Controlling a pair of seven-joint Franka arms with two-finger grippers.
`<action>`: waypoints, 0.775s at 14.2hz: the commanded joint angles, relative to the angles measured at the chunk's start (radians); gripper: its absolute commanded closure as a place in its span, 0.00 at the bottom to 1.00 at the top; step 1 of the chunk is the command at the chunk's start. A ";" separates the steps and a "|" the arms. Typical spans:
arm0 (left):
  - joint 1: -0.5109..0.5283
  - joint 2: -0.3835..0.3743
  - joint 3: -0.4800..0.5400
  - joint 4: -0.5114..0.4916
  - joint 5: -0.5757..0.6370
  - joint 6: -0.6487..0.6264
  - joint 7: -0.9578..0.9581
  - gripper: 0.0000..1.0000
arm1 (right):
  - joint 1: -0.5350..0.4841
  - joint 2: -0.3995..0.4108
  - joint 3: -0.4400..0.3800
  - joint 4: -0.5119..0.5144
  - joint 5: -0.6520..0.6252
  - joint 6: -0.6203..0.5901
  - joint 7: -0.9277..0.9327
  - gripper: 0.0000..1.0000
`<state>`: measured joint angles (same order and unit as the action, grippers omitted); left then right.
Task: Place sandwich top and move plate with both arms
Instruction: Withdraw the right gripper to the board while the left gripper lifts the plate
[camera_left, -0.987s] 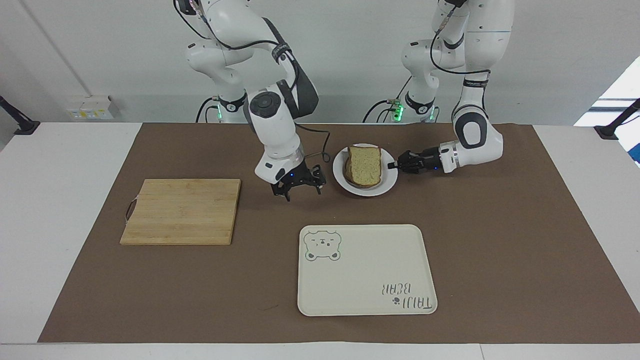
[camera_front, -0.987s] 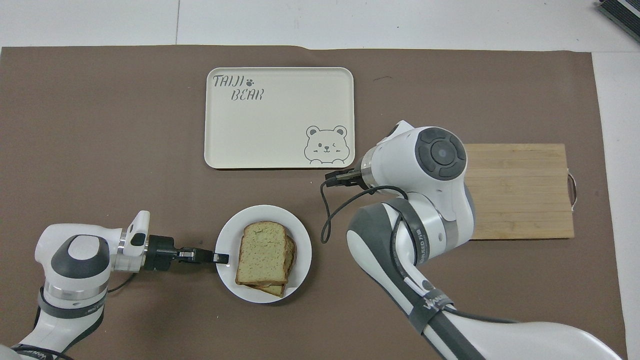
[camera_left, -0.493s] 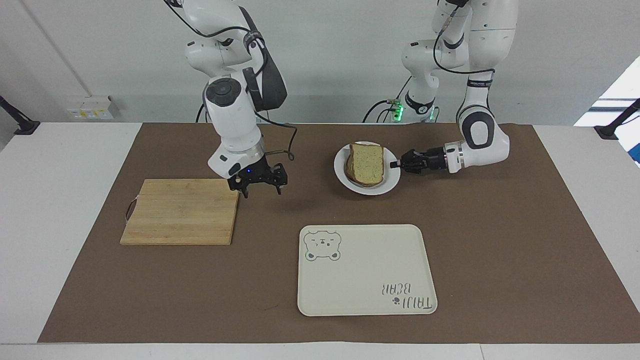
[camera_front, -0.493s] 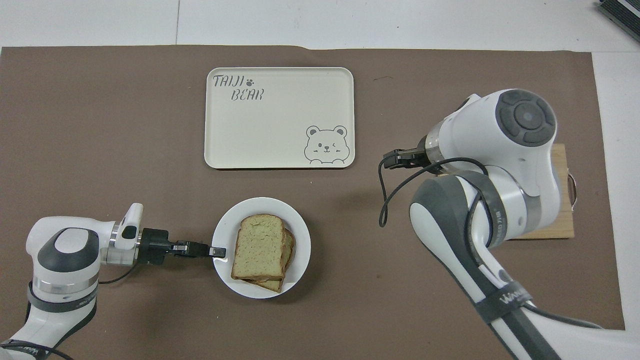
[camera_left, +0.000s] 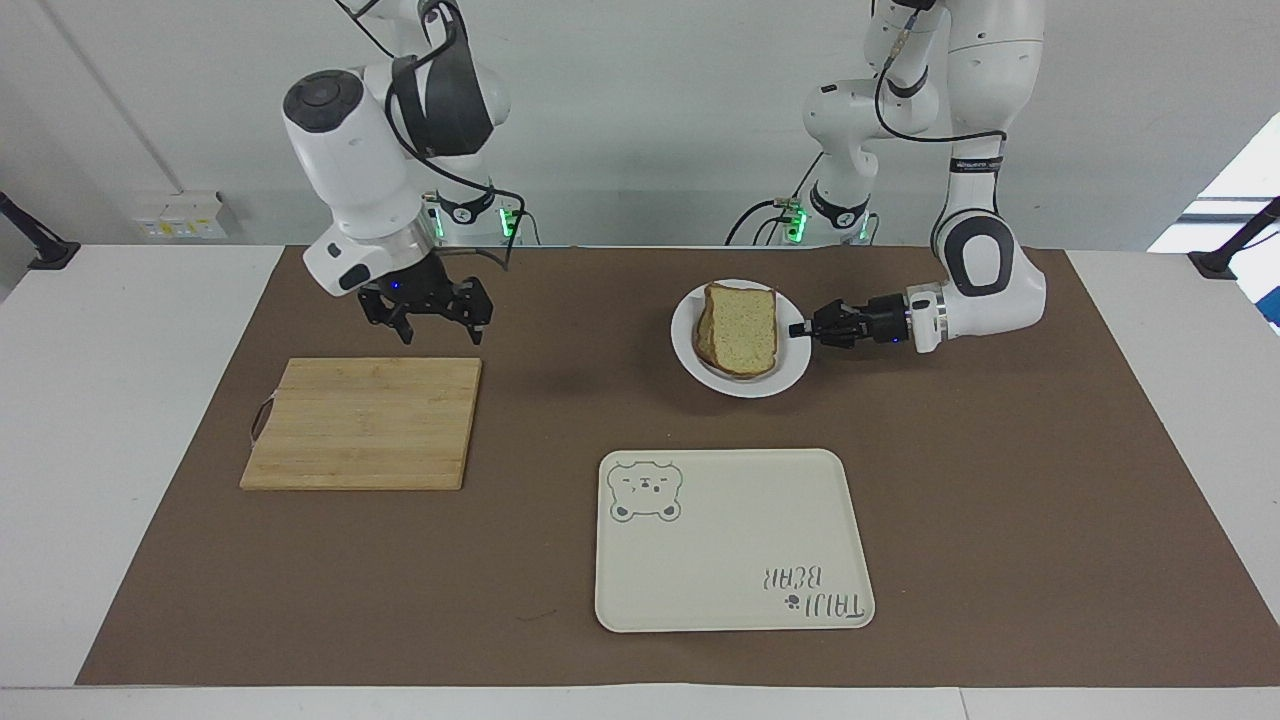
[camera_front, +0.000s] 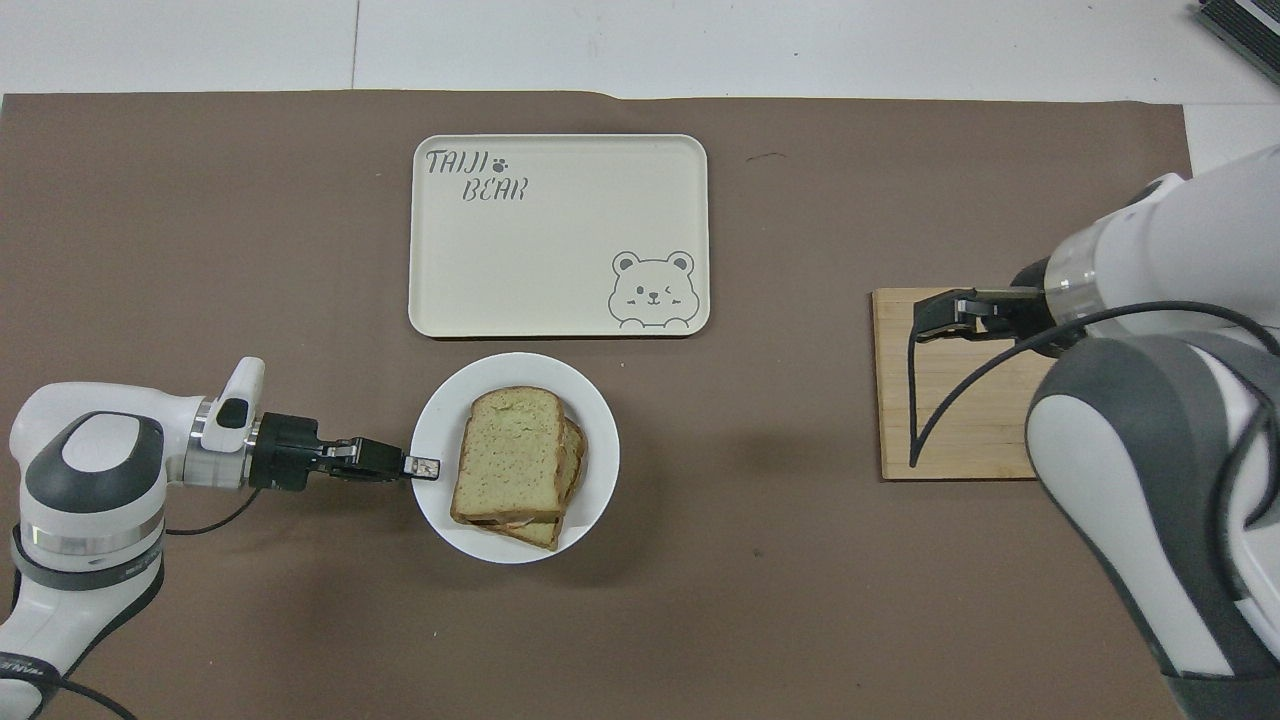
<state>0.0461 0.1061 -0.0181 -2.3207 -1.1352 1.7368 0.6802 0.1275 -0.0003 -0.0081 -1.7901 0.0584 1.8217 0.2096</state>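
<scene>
- The left gripper (camera_left: 800, 329) (camera_front: 428, 466) is raised well above the table, tilted a little down, its fingertips pinched together on the rim of the white plate (camera_left: 790, 375) (camera_front: 600, 440), at the plate's edge toward the left arm's end of the table.
- The left arm (camera_left: 985, 265) (camera_front: 95, 480) reaches in from its own end, forearm nearly horizontal well above the brown mat (camera_left: 1000, 480) (camera_front: 200, 250).
- The right gripper (camera_left: 425, 310) (camera_front: 945, 312) hangs in the air with its fingers spread apart and nothing between them; it points down, over the wooden cutting board (camera_left: 365, 422) (camera_front: 940, 420).
- The sandwich top (camera_left: 745, 328) (camera_front: 508, 452), a pale speckled slice with a brown crust, lies on the stack on the plate, covering it; the edges of the lower slice show beneath it, slightly offset.
- The plate is held in the air above the mat between the robots and the cream rectangular tray (camera_left: 735, 545) (camera_front: 560, 230); the overhead view shows its rim just beside the tray's nearer edge, with only a thin strip of mat between them.
- The tray bears a bear drawing in one corner and the words "TAIJI BEAR" in the diagonal corner, and holds nothing.
- The cutting board lies flat toward the right arm's end of the table, well apart from plate and tray, with a small handle loop at its outer end.
</scene>
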 joint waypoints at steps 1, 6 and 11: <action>0.032 0.000 0.000 0.094 0.044 -0.088 -0.095 1.00 | -0.061 -0.064 0.013 -0.011 -0.014 -0.027 -0.010 0.00; 0.041 0.076 0.000 0.298 0.081 -0.190 -0.247 1.00 | -0.081 -0.064 -0.001 0.119 -0.070 -0.172 -0.012 0.00; 0.066 0.187 -0.003 0.504 0.088 -0.257 -0.335 1.00 | -0.081 -0.067 -0.027 0.253 -0.098 -0.356 -0.027 0.00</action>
<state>0.0870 0.2261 -0.0143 -1.9224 -1.0593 1.5406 0.3857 0.0571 -0.0798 -0.0262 -1.5991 -0.0254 1.5343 0.2096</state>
